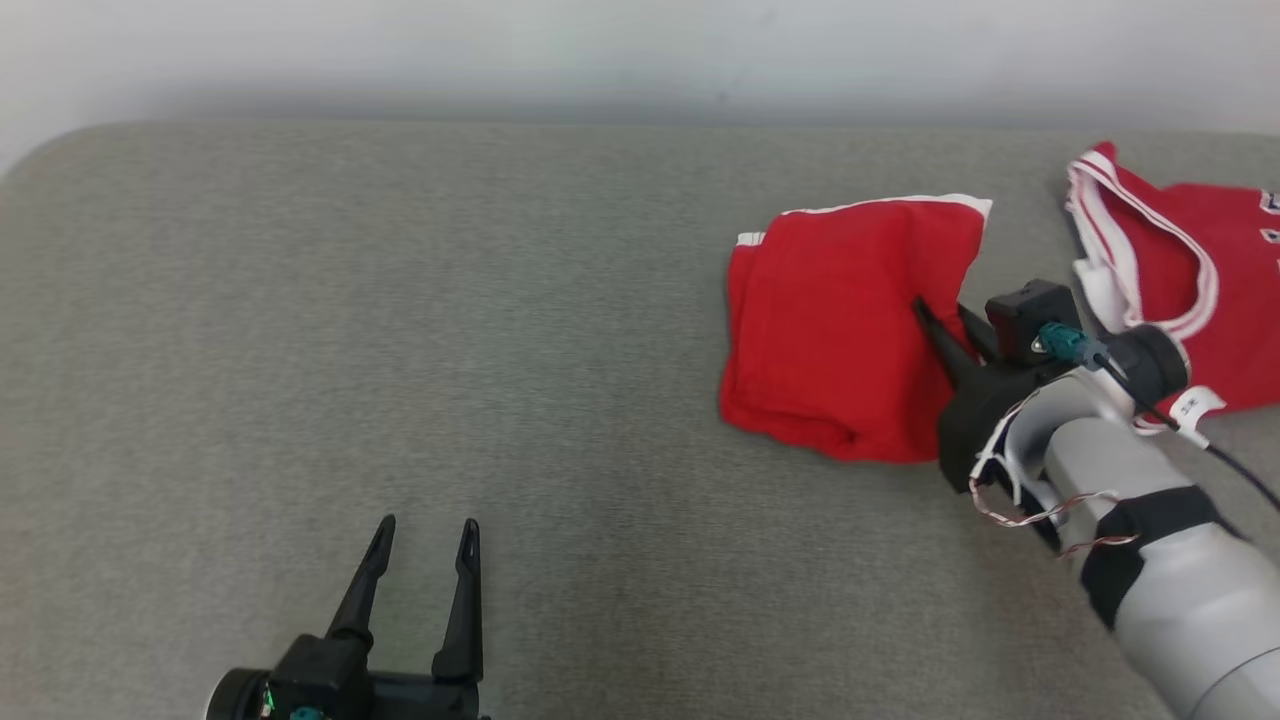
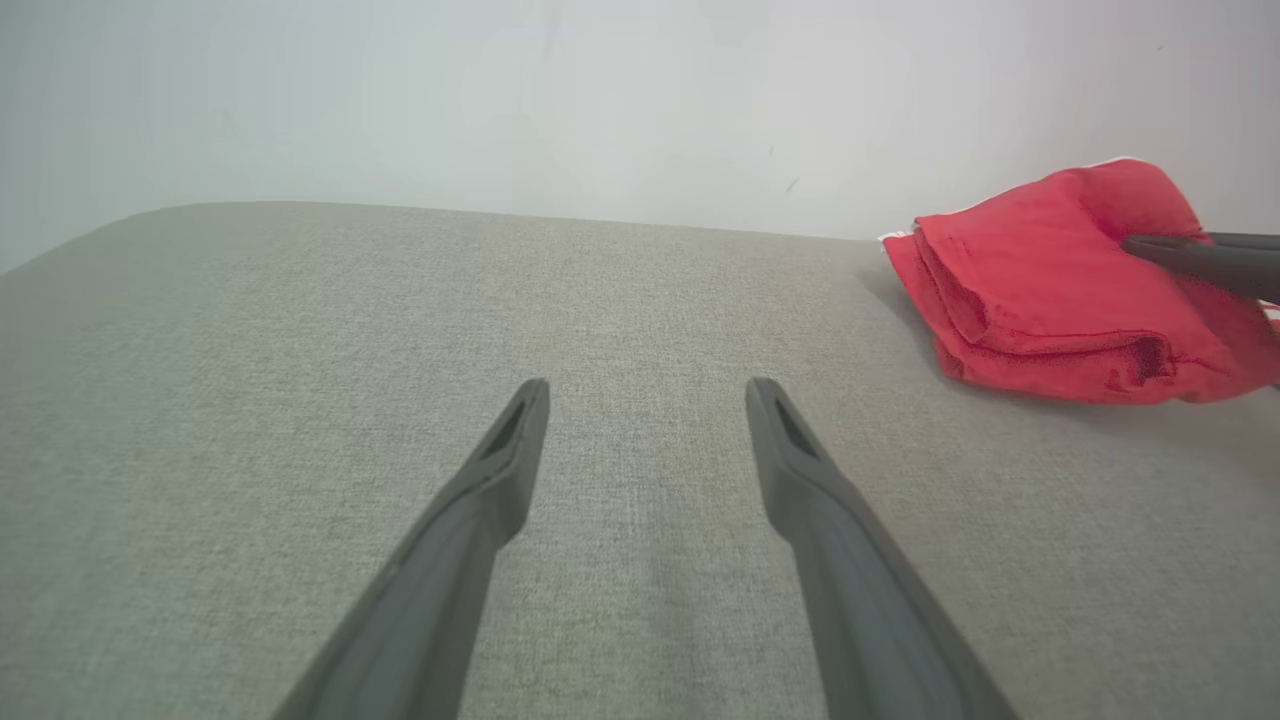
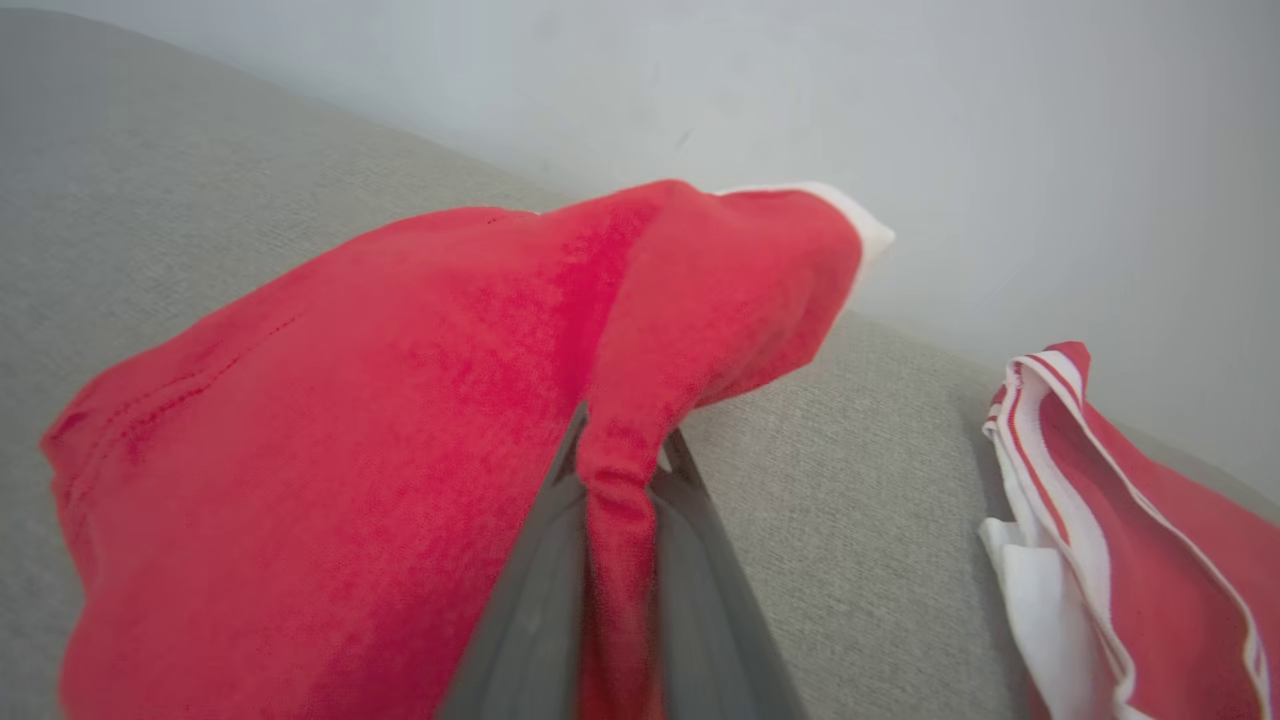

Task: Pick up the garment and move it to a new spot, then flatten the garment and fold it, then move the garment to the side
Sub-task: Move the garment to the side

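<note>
Right end effector has its two dark fingers drawn nearly together on a raised ridge of the red garment. The right wrist view shows the pinch most clearly: a narrow fold of cloth is squeezed between the fingers at the right end effector, and the fingertips are partly buried in it. The red garment lies folded in a rough square on the right half of the grey fabric-covered bench, with a white trim along its far edge. Its near right corner is hidden behind the wrist and its camera. In the left wrist view the red garment shows stacked layers at its near edge, and its right part is cut off by the frame. Just beyond the arm lies a red-and-white jersey, apart from the garment and cut off at the right edge; its markings are too partial to read. Left end effector sits low at the near left, well apart from both, fingers spread wide and holding nothing, its base cut by the bottom edge.
</note>
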